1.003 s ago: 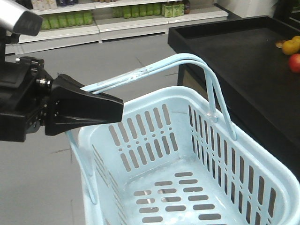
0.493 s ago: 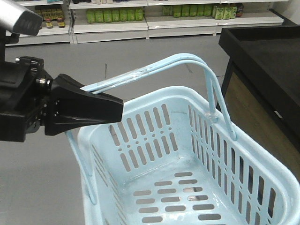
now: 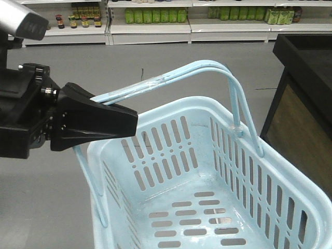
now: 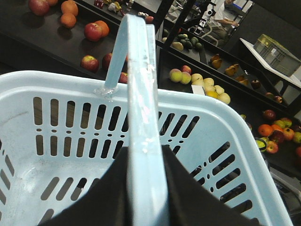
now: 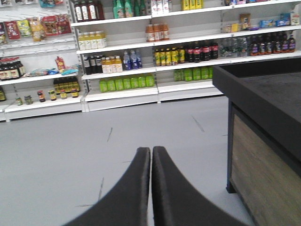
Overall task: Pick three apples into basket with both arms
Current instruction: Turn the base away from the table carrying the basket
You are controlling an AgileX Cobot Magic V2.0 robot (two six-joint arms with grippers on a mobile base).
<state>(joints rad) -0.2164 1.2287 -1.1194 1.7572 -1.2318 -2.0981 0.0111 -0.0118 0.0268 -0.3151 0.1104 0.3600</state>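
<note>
The pale blue basket [image 3: 290, 171] hangs off the floor with nothing in it. My left gripper [image 3: 132, 118] is shut on its two hoop handles [image 3: 171, 78], which are pressed together. In the left wrist view the handles [image 4: 138, 70] run up between the black jaws of the left gripper [image 4: 143, 150], over the basket's rim [image 4: 70, 82]. Beyond the basket, red apples [image 4: 89, 62] with yellow-green patches lie on a black display stand [image 4: 33, 37]. My right gripper [image 5: 151, 149] is shut on nothing and points over the grey floor.
A black display stand [image 3: 306, 67] with a wood-look side stands at the right. Orange citrus [image 4: 68, 20] and yellow fruit [image 4: 207, 87] lie on the stands. Store shelves [image 5: 141, 70] with bottles line the far wall beyond open grey floor [image 3: 155, 57].
The front view has swung left: the black stand slid to the right edge and its fruit left the frame. The basket and left gripper keep their place in the view.
</note>
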